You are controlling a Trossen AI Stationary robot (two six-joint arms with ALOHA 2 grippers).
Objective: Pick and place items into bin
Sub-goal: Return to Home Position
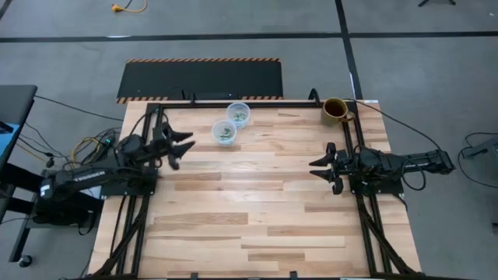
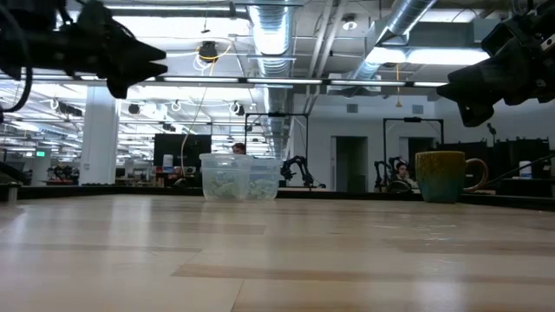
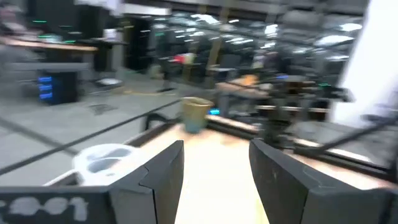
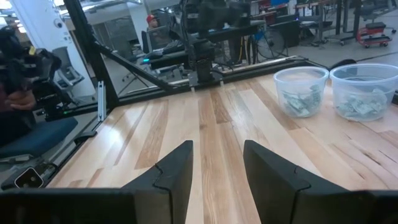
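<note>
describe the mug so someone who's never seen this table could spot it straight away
Start at the pale wooden table and go to its black-railed edge, to the corner on the side of the right arm. There stands an olive-brown ceramic mug. Unlike the two clear plastic cups farther along that edge, it is opaque, has a handle, and stands alone.

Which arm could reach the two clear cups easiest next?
Probably the left. The left gripper hangs open close beside the clear cups, while the right gripper, also open, hangs farther off, nearer the mug.

2 dark arms point(image 1: 97, 173) point(image 1: 389, 165) (angular black jaws)
</note>
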